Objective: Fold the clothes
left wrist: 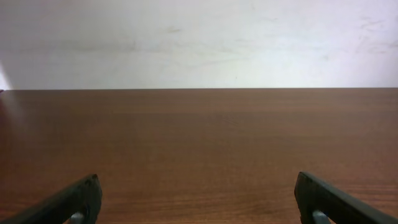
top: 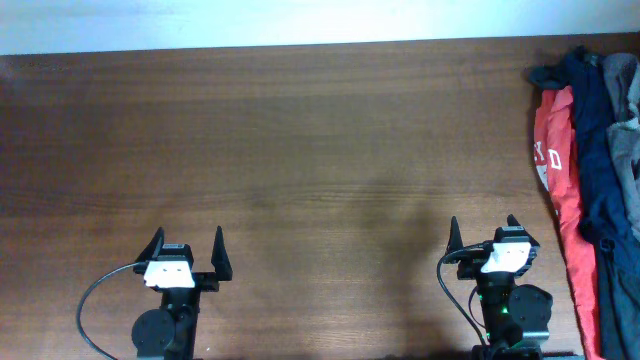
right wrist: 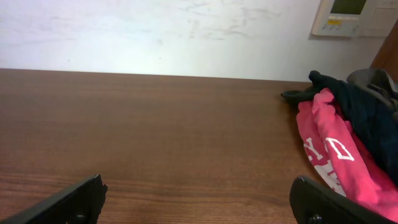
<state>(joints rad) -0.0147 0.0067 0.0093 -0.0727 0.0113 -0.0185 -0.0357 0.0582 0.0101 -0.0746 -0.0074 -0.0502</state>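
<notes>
Jaws of left arm (top: 168,272) and right arm (top: 503,258) stand spread wide, both empty, well above the worktop (top: 300,150). Grey shorts (top: 622,85) lie part-buried among navy garments (top: 600,170), beside a red garment (top: 560,170), at the right edge. Advised: the right arm draws out the shorts alone, then both spread them flat.
</notes>
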